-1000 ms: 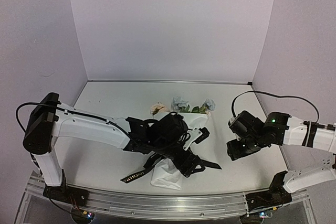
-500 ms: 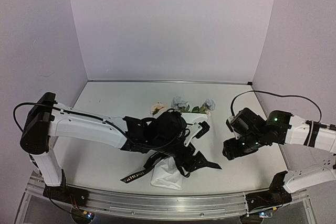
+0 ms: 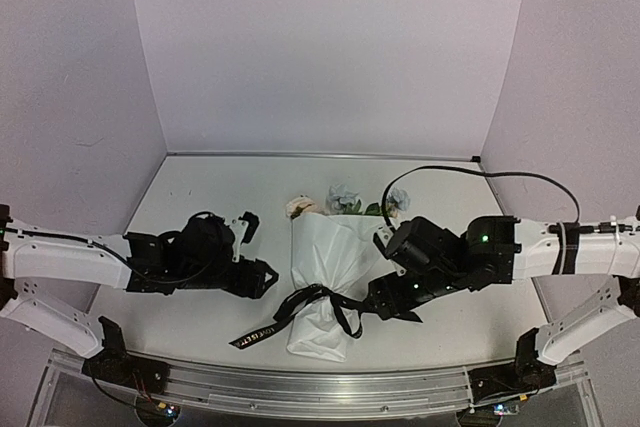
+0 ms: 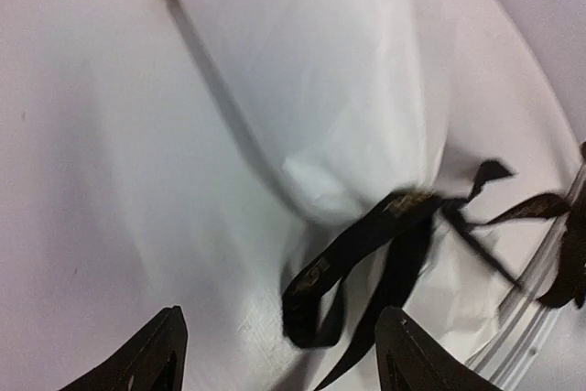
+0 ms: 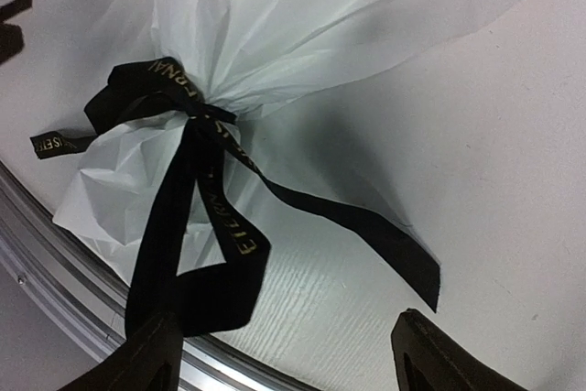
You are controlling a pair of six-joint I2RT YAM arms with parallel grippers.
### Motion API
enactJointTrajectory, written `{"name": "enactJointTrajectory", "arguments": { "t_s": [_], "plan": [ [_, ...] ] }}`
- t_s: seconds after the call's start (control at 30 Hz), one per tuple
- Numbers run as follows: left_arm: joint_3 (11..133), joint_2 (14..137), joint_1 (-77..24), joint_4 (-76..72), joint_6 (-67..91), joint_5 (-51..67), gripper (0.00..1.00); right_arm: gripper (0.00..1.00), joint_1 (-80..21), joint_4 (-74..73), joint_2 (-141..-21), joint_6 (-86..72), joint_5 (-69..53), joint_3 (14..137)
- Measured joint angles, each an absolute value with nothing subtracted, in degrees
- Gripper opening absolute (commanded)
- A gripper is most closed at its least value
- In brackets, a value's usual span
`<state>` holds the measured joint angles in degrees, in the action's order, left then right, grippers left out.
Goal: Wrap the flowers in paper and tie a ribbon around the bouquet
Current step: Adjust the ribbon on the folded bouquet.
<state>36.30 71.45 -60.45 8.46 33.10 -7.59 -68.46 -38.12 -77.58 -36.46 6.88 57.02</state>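
The bouquet lies mid-table, a white paper (image 3: 325,252) cone with the flowers (image 3: 345,199) at its far, wide end. A black ribbon (image 3: 312,299) is knotted round the narrow part, its tails trailing left and right. My left gripper (image 3: 255,250) stands open just left of the cone, apart from it. In the left wrist view the left gripper (image 4: 284,359) points at a ribbon (image 4: 320,295) loop and the paper (image 4: 348,107). My right gripper (image 3: 385,275) is open at the cone's right. Seen from the right wrist, the right gripper (image 5: 293,359) is open before the ribbon (image 5: 206,226) and paper (image 5: 302,25), with nothing pinched.
A metal rail (image 3: 300,387) runs along the table's near edge, close below the cone's tip, and shows as rail (image 5: 55,254) in the right wrist view. Lilac walls close in the back and both sides. The right arm's cable (image 3: 470,172) arcs above the table.
The left arm has pulled back leftwards off the bouquet, uncovering the tied ribbon. The right arm has moved left, up to the cone's right side, and its jaws are still open.
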Motion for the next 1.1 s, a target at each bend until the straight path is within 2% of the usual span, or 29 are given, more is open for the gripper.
{"name": "enactJointTrajectory", "arguments": {
  "t_s": [0.13, 0.3, 0.47, 0.5, 0.63, 0.87, 0.93, 1.1],
  "plan": [
    [31.68, 71.98, -60.42, 8.6, 33.52, -3.61, 0.81, 0.84, -72.07, -36.14, -81.12, -38.51, 10.15, 59.49],
    [32.25, 76.42, -60.36, 5.33, 33.15, 0.11, 0.76, 0.82, -74.33, -35.35, -82.61, -42.19, 14.09, 59.79],
    [35.21, 83.74, -60.31, 3.49, 32.54, 3.44, 0.69, 0.69, -74.41, -34.52, -84.12, -45.42, 15.4, 59.77],
    [35.86, 84.97, -60.31, 3.13, 32.37, 3.94, 0.67, 0.63, -74.41, -34.14, -84.5, -45.91, 15.44, 59.77],
    [37.55, 87.53, -60.31, 2.4, 31.9, 5.02, 0.5, 0.38, -74.41, -33.3, -85.63, -47.61, 15.42, 59.52],
    [38.99, 89.06, -60.31, 1.85, 31.24, 5.89, 0.05, 0.03, -74.39, -32.85, -86.32, -49.11, 15.02, 58.7],
    [39.0, 88.98, -60.31, 1.82, 31.24, 5.32, 0.0, 0.0, -74.41, -32.65, -86.32, -49.15, 14.91, 58.26],
    [39.01, 86.76, -60.31, 2.59, 31.39, 1.38, 0.0, 0.0, -74.39, -33.0, -86.32, -47.71, 14.34, 56.83]
  ]
}}
